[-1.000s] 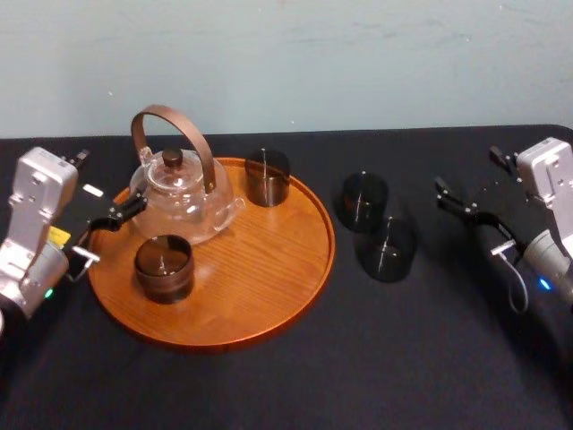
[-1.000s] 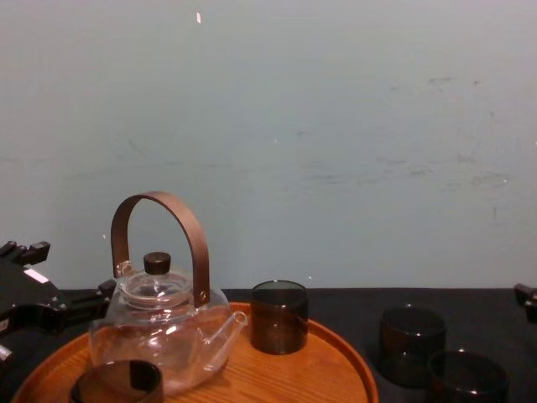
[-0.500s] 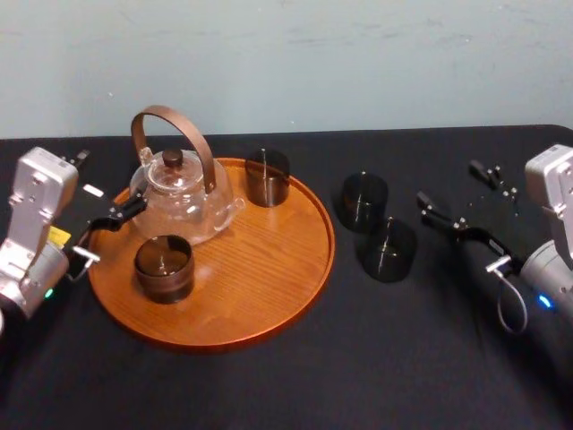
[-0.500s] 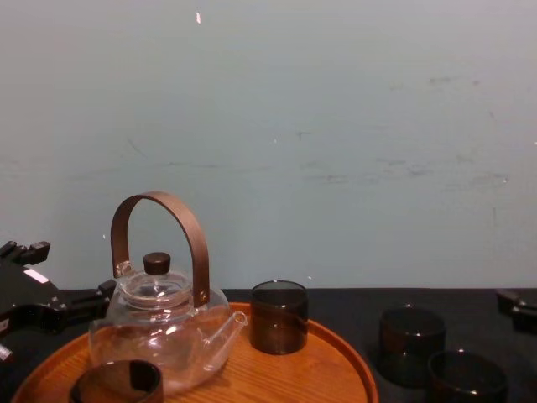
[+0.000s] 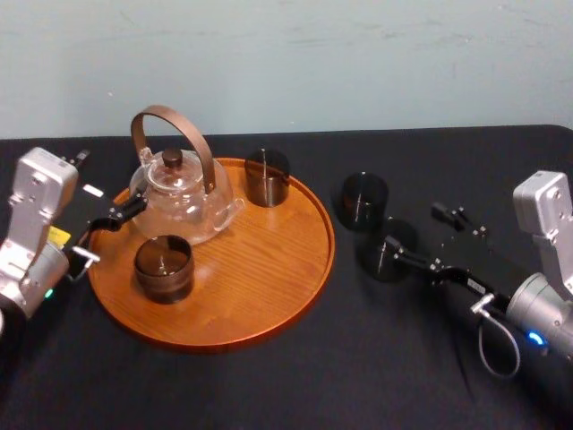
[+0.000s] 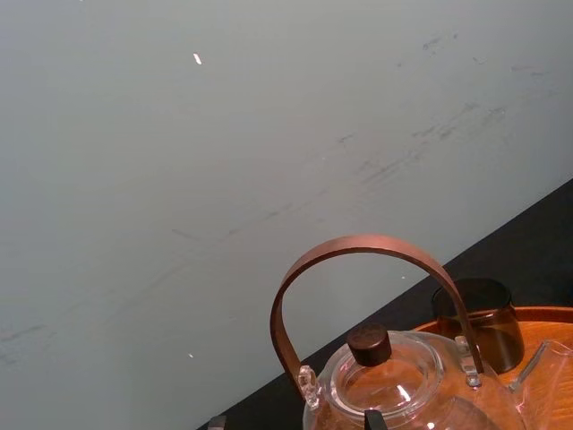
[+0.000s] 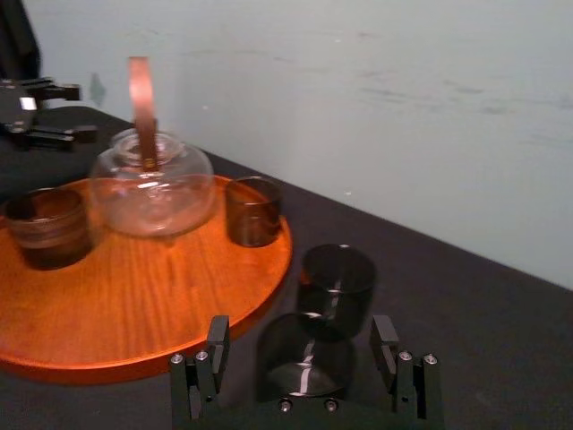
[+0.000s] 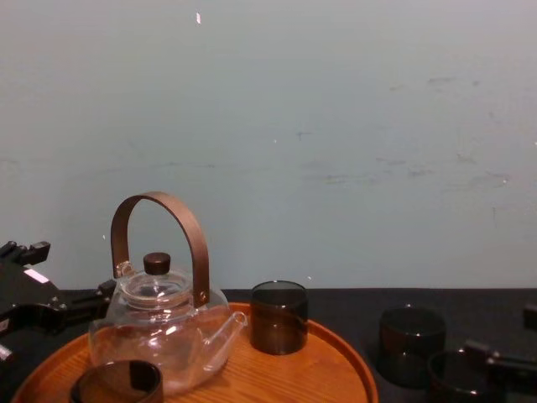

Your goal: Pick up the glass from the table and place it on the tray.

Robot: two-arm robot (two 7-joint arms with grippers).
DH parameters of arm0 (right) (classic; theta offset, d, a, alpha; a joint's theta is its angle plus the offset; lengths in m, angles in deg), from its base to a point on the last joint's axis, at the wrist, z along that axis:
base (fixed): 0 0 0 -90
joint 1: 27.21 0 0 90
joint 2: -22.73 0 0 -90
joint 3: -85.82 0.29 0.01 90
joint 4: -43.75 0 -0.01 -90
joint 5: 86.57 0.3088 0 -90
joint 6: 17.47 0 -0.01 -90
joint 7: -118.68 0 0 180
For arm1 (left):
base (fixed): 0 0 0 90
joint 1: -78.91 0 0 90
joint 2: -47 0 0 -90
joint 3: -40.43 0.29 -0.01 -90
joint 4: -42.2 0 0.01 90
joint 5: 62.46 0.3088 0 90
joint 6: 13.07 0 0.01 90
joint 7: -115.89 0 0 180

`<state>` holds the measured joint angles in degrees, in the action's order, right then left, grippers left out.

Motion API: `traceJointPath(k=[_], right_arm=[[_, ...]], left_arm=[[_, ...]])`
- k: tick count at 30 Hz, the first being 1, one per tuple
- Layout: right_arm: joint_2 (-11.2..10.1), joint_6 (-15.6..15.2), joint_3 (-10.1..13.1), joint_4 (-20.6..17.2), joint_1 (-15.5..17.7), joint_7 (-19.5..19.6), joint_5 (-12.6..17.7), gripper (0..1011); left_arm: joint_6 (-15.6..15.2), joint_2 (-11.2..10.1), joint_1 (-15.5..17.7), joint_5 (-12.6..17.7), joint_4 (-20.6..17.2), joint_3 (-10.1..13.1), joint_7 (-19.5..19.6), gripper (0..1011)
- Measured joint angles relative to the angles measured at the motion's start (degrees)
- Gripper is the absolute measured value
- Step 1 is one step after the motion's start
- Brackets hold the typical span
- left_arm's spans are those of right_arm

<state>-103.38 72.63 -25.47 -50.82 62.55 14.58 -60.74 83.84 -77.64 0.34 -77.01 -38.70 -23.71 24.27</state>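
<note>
Two dark smoky glasses stand on the black table point(image 5: 286, 385), right of the round wooden tray point(image 5: 269, 296). The farther glass point(image 5: 364, 199) is clear of the arm. My right gripper point(image 5: 417, 230) is open and reaches in from the right, level with the nearer glass point(image 5: 387, 251). In the right wrist view this glass point(image 7: 304, 358) sits in the gap of the right gripper point(image 7: 300, 345), neither finger visibly touching it, and the other glass point(image 7: 337, 278) stands just beyond. My left gripper point(image 5: 106, 235) rests open at the tray's left edge, beside the teapot.
On the tray stand a glass teapot point(image 5: 183, 193) with a brown arched handle and two more dark glasses, one at the back point(image 5: 267, 176) and one at the front left point(image 5: 164, 266). The tray's front right is bare wood. A pale wall rises behind the table.
My right gripper has swung left from the table's right side to the nearer table glass, staying open. The left arm and all glasses have stayed put.
</note>
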Motion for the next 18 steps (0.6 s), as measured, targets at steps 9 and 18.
traceJointPath(k=[9, 18], right_arm=[[0.6, -1.39, 0.72, -0.58, 1.14, -1.84, 0.46, 1002], [1.4, -2.13, 2.26, -0.47, 2.1, -2.19, 0.25, 1002]], left_arm=[[0.0, 0.0, 0.0, 0.0, 0.0, 0.0, 0.0, 1001], [0.0, 0.0, 0.0, 0.0, 0.0, 0.0, 0.0, 1001]])
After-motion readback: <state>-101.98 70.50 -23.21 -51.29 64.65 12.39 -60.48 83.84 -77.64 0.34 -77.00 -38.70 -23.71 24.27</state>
